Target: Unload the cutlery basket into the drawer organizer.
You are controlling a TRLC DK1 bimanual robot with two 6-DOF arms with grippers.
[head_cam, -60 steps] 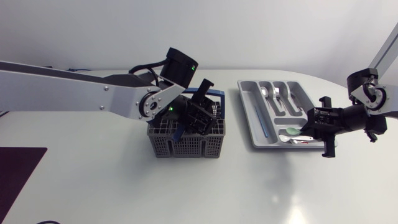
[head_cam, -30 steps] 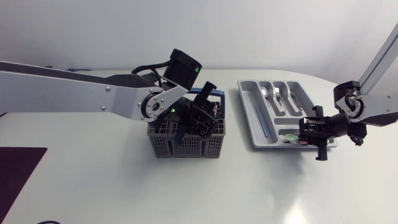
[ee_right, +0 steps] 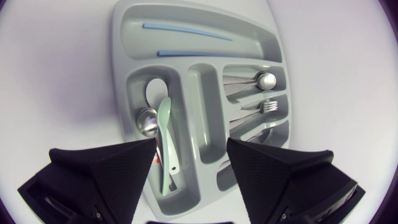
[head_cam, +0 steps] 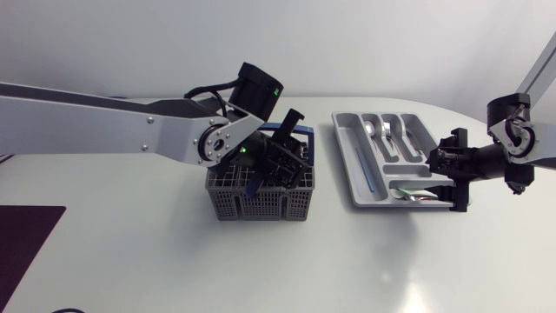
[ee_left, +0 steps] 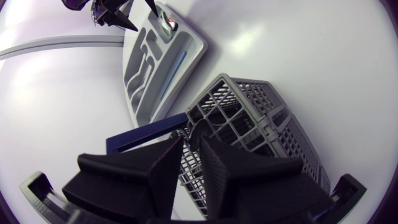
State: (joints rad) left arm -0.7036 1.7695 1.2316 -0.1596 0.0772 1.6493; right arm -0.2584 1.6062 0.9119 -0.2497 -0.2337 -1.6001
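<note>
From above, my left arm (head_cam: 130, 130) covers most of the inside of the cutlery basket (head_cam: 261, 204), so its contents are lost to me. At the tips of the left jaws sits a dark sliver (ee_left: 199, 128), perhaps a handle. The near right corner of the drawer organizer (ee_right: 205, 118) vanishes behind my right jaws.

A robotics lab: a plain white bench (head_cam: 130, 269), a left arm (head_cam: 104, 122) and a right arm (head_cam: 532, 139) reaching over it.
</note>
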